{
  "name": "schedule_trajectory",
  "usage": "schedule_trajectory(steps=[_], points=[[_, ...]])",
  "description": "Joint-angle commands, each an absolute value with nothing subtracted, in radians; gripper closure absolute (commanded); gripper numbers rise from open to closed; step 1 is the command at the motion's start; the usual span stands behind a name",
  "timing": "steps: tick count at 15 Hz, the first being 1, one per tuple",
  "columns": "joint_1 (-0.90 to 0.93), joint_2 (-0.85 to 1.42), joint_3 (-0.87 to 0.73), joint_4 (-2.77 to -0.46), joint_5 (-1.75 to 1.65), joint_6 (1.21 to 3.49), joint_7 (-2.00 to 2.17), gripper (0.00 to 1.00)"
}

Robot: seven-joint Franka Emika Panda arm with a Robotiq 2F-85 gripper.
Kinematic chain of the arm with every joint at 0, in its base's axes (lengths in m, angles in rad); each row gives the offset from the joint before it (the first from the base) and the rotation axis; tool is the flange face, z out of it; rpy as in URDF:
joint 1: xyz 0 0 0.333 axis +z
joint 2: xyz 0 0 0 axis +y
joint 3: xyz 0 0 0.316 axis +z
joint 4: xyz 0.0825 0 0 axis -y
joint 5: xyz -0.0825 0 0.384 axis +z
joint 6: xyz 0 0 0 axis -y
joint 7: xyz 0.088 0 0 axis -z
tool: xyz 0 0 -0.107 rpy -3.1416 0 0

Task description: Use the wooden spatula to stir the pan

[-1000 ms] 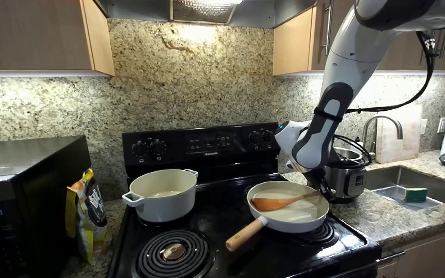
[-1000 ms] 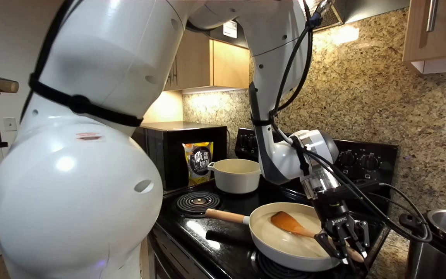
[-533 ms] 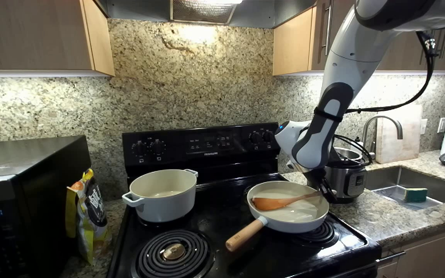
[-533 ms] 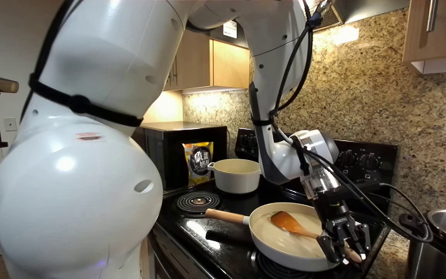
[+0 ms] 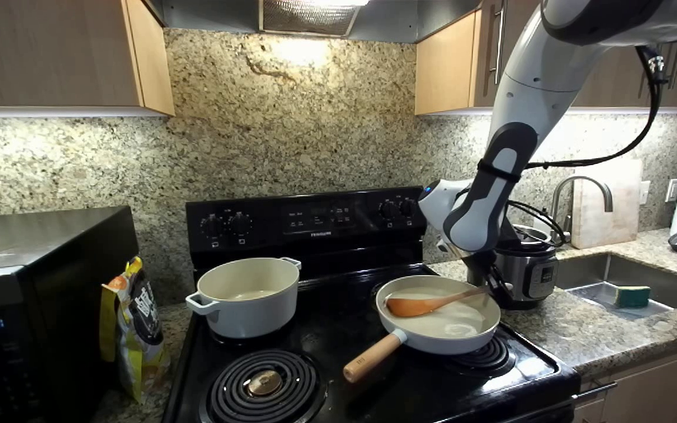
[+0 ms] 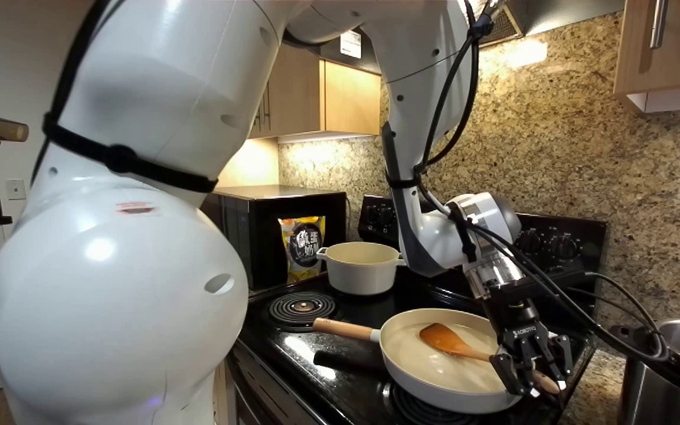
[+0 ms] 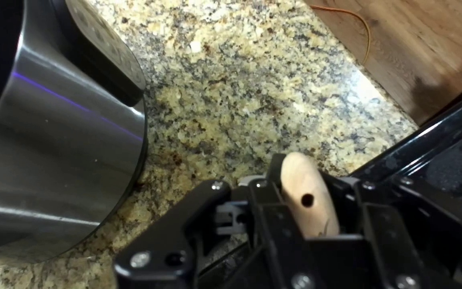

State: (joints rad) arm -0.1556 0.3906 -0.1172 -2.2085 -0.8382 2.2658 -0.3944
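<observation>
The wooden spatula (image 5: 414, 306) rests with its orange-brown blade inside the cream-white pan (image 5: 459, 324), and its handle slopes up over the rim. In both exterior views my gripper (image 6: 539, 385) is just outside the rim, opposite the pan's light wooden handle (image 6: 346, 329). It is shut on the spatula's handle. The wrist view shows the pale, rounded handle end (image 7: 298, 176), with a small hole, squeezed between the black fingers and sticking out past them. Part of the handle is hidden behind the gripper. The pan sits on a coil burner (image 5: 485, 355).
A steel electric pot (image 7: 74, 160) stands on the granite counter close beside the gripper. The deeper white pot (image 5: 250, 314) is on another burner. A microwave (image 6: 239, 236) and a snack bag (image 6: 303, 248) stand at the stove's far side. Cables (image 6: 558, 307) hang around the wrist.
The fingers have closed onto the spatula's handle. The gripper has since risen slightly and shifted away from the pan, drawing the blade a little along the pan with it. The pan has stayed put.
</observation>
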Motion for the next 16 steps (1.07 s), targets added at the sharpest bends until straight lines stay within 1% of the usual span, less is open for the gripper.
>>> schedule_trajectory(steps=[1,16], points=[[-0.16,0.36,-0.116,-2.214,-0.836,2.248,-0.407,0.97],[-0.167,0.303,-0.135,-2.22,-0.815,2.177,-0.388,0.97]])
